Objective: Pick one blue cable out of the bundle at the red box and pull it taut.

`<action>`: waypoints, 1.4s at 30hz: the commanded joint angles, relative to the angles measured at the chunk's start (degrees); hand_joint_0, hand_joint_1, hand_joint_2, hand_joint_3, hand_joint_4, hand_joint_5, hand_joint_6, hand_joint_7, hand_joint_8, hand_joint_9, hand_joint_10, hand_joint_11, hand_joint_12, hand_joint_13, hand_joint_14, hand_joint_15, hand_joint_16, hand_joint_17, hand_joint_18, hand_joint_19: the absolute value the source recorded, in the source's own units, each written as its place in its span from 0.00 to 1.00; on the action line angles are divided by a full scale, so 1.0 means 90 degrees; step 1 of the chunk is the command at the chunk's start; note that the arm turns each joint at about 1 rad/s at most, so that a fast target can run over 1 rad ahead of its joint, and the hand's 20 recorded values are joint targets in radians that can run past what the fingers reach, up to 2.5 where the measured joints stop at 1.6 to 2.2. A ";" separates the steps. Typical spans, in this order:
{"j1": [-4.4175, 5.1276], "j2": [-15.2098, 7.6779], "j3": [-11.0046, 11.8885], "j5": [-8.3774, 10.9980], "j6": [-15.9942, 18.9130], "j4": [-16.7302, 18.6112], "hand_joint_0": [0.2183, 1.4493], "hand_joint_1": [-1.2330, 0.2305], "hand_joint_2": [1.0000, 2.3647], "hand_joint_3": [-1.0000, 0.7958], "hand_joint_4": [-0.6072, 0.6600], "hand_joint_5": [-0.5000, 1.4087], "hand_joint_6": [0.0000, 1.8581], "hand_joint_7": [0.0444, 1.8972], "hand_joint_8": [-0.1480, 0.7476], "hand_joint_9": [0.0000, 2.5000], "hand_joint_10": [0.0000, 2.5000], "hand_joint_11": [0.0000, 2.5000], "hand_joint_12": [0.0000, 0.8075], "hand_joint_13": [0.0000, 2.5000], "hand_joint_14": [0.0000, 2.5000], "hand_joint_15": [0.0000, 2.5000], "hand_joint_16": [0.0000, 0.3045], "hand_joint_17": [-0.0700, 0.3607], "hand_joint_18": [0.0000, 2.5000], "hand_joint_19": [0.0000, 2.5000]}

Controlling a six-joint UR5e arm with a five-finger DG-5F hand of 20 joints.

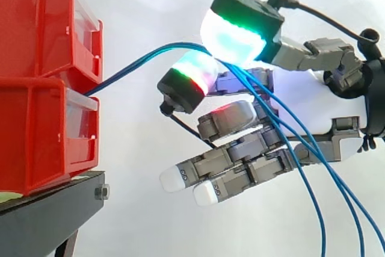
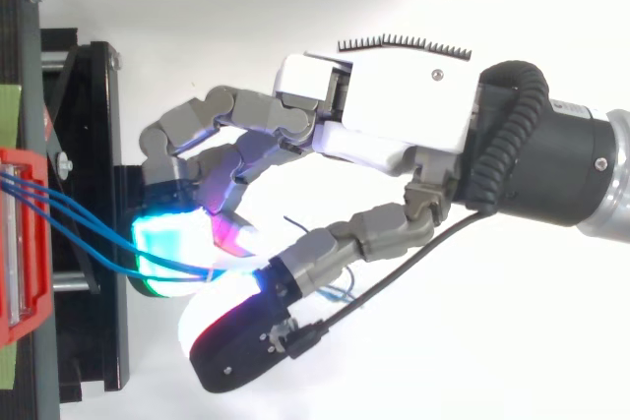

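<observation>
Three thin blue cables [image 1: 135, 63] leave the gap between the two stacked red boxes [image 1: 36, 34] and rise in a slight bow to my hand [image 1: 340, 139]. The hand is to the right of the boxes, and the cables are pinched between two glowing fingertips [image 1: 234, 37]. The other fingers are bent below. Past the pinch, the blue strands [image 1: 322, 209] hang down across the fingers to the lower right. From above, the cables [image 2: 79, 228] fan out of the red box [image 2: 25, 302] and converge at the cyan fingertip [image 2: 167, 238] of the hand [image 2: 394, 115].
The red boxes rest on a black stand [image 1: 51, 215] at the left; its frame [image 2: 94, 145] lies just left of the fingertips in the top view. A white curtain is behind everything. Open space lies to the right of the boxes, around the arm.
</observation>
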 commanded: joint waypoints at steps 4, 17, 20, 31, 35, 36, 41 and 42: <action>0.0000 0.0000 0.0005 -0.0001 0.0002 0.0008 0.13 0.35 0.00 0.28 0.46 0.16 0.44 0.59 0.57 0.29 0.27 0.68 0.64 0.20 0.00 0.14 0.25 0.55 0.23 0.14; 0.0000 0.0000 0.0005 -0.0001 0.0002 0.0008 0.25 0.29 0.00 0.31 0.42 0.17 0.43 0.66 0.47 0.31 0.11 0.79 0.56 0.20 0.01 0.15 0.20 0.48 0.20 0.15; 0.0000 0.0000 0.0005 -0.0001 0.0002 0.0008 0.28 0.29 0.01 0.35 0.42 0.17 0.43 0.66 0.47 0.32 0.11 0.80 0.55 0.20 0.00 0.15 0.20 0.47 0.20 0.16; 0.0000 0.0000 0.0005 -0.0001 0.0002 -0.0001 0.32 0.26 0.02 0.49 0.36 0.17 0.46 0.70 0.46 0.34 0.13 0.79 0.54 0.23 0.00 0.15 0.19 0.46 0.23 0.15; 0.0000 0.0000 0.0005 -0.0001 0.0011 -0.0001 0.34 0.24 0.02 0.47 0.33 0.16 0.46 0.68 0.45 0.33 0.14 0.78 0.54 0.23 0.00 0.15 0.19 0.46 0.23 0.14; 0.0000 0.0000 0.0015 -0.0001 0.0002 -0.0001 0.35 0.23 0.02 0.47 0.33 0.16 0.46 0.68 0.45 0.33 0.14 0.78 0.54 0.23 0.00 0.15 0.19 0.46 0.23 0.14; 0.0000 0.0000 0.0015 -0.0001 0.0011 -0.0001 0.36 0.21 0.02 0.44 0.32 0.16 0.46 0.68 0.44 0.32 0.12 0.79 0.53 0.22 0.00 0.14 0.19 0.46 0.23 0.12; 0.0000 0.0000 0.0015 -0.0001 0.0011 -0.0001 0.37 0.19 0.02 0.43 0.32 0.16 0.45 0.68 0.44 0.32 0.12 0.79 0.53 0.22 0.00 0.14 0.19 0.46 0.23 0.12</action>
